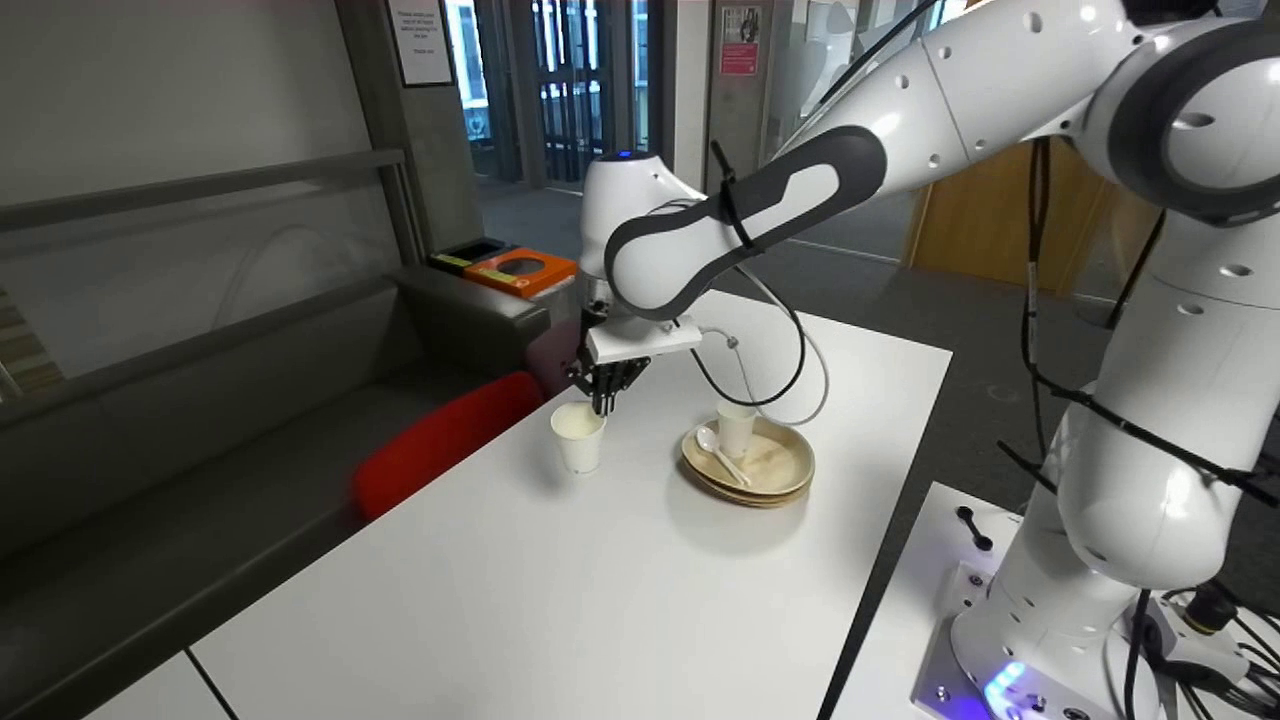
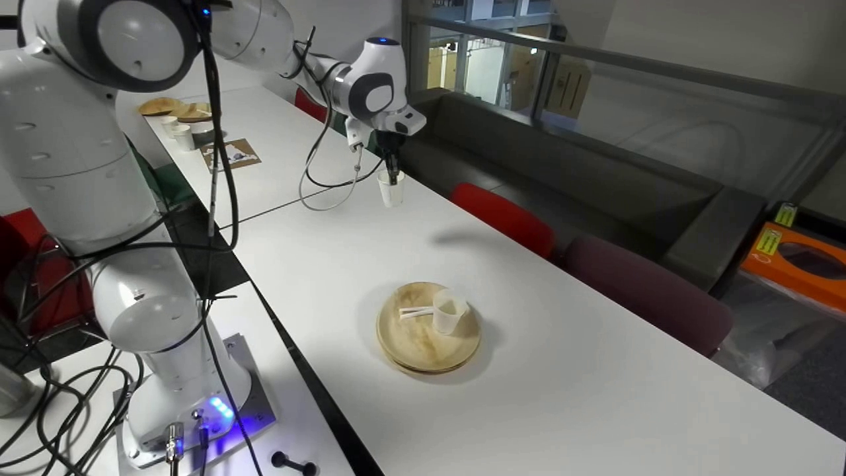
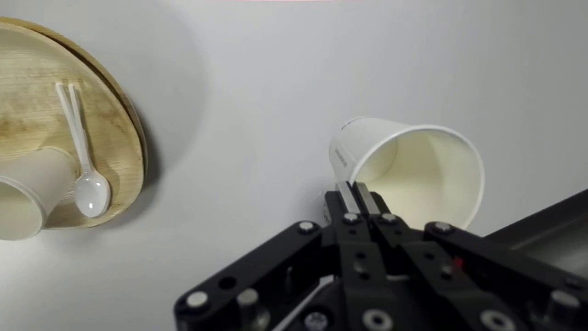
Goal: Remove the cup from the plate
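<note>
My gripper point(image 3: 354, 185) is shut on the rim of a cream-white cup point(image 3: 367, 138), one finger inside and one outside. This cup shows in both exterior views point(image 1: 578, 440) point(image 2: 391, 192), upright near the table's edge, apart from the plate; it is held clear of the table. The gripper also shows in both exterior views point(image 1: 602, 404) point(image 2: 393, 177). A similar cup point(image 1: 737, 430) stands on the tan plate point(image 1: 785, 455), the top of a small stack. The wrist view shows that cup point(image 3: 48, 172) and plate point(image 3: 27, 101) at left.
White plastic spoons point(image 3: 92, 193) lie on the plate beside its cup. A red chair point(image 1: 440, 440) stands along the table edge near the held cup. A cable point(image 1: 800, 350) loops down from the arm. Other plates and cups point(image 2: 184, 137) stand on the far table.
</note>
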